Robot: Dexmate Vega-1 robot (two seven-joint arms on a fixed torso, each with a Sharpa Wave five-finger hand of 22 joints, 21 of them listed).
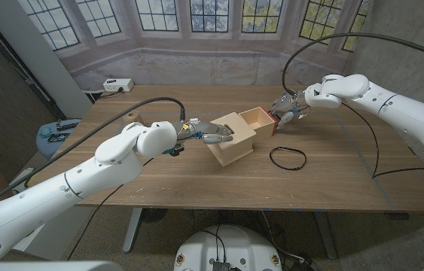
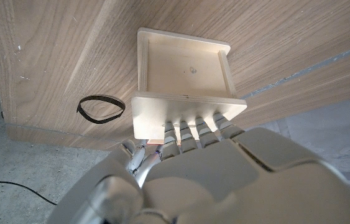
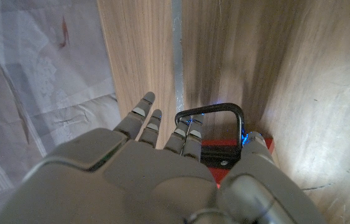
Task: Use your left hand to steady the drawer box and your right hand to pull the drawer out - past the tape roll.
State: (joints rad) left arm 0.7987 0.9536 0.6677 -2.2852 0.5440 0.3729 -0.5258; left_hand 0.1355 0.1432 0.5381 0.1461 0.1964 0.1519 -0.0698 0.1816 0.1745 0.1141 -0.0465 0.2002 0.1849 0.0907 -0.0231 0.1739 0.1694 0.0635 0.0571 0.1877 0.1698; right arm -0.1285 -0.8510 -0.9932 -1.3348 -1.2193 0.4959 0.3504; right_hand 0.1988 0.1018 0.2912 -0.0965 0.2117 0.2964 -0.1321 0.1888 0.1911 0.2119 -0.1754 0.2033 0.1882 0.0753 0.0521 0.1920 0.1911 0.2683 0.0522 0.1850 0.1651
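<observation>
The wooden drawer box [image 1: 232, 141] sits mid-table, its drawer [image 1: 257, 118] drawn out toward the right hand [image 1: 287, 105]. The left hand [image 1: 205, 133] presses its fingers [image 2: 190, 127] on the box top, grasping nothing. The right hand's fingers seem hooked on the black handle [image 3: 211, 115]. The black tape roll [image 1: 288, 157] lies just beside the box.

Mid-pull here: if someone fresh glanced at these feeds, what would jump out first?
Mid-table, the pale wooden drawer box with its drawer slid out and empty, open side up. The left hand presses on the box from one side, while the right hand is at the drawer's red front, fingers hooked at the black handle. A thin black tape roll lies on the table nearer the robot's side.
</observation>
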